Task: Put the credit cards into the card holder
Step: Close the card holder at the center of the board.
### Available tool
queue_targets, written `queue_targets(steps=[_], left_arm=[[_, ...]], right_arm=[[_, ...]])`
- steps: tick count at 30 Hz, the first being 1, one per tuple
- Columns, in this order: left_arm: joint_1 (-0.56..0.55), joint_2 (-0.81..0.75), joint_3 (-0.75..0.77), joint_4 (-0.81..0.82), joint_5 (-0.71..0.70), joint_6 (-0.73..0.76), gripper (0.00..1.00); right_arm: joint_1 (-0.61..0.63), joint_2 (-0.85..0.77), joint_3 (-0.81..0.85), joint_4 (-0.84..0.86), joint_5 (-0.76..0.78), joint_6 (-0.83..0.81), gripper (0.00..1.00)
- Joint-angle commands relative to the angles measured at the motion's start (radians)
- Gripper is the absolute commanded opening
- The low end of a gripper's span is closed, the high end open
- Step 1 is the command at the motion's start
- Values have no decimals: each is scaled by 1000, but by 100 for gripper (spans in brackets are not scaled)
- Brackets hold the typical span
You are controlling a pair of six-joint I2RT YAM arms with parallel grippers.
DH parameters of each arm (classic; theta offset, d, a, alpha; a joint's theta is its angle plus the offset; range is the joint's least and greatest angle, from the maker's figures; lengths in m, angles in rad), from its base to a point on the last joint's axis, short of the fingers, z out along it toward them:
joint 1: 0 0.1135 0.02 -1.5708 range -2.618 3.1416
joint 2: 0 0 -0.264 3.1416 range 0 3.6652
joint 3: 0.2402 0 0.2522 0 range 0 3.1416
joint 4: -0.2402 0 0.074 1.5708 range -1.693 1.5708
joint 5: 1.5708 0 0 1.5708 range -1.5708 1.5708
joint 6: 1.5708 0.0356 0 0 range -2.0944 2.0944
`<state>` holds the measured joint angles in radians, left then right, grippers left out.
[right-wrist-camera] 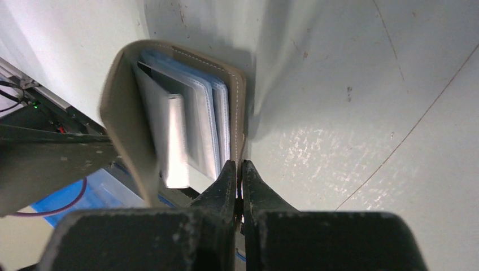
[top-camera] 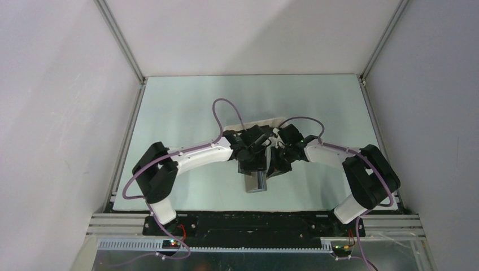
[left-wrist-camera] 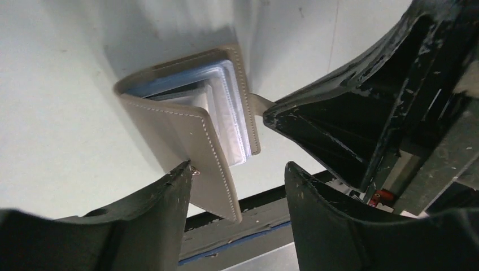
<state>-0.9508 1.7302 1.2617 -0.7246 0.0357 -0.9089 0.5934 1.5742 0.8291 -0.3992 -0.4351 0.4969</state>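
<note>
Holding steady seemed wisest: right gripper pinched the card holder by its edge; left gripper, jaws apart, propped it open.

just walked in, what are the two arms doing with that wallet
Both arms meet mid-table over the wallet. The right gripper is shut on one cover's edge, holding it open so the clear sleeves show. The left gripper is open, one finger touching the other flap. Neither holds anything else.

White arms with black joints and looping purple cables.
</note>
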Motion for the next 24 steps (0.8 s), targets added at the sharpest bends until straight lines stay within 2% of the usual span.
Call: queue_targets(steps=[1,3,10,13,15,17,21,23,24], left_arm=[[3,-12,-81,192,140,-59,65],[13,-25,-147,339,177,-92,65],[42,-7,-285,481,198,-140,62],[55,-31,-366,610,214,-169,58],[70,-57,-443,758,244,-219,53],[82,-77,-492,826,255,-249,46],[91,-93,-525,837,251,-248,30],[94,-96,-537,828,236,-251,16],[95,-96,-536,806,224,-246,13]], right_arm=[[-24,14,19,53,-81,10,0],[-33,13,0,65,-99,12,0],[-62,8,-35,86,-133,18,0],[-64,7,-37,84,-137,19,0],[-63,9,-40,85,-139,19,0],[-64,10,-42,91,-146,22,0],[-64,15,-42,108,-161,36,3],[-64,15,-42,115,-168,46,7],[-64,15,-42,115,-169,49,10]])
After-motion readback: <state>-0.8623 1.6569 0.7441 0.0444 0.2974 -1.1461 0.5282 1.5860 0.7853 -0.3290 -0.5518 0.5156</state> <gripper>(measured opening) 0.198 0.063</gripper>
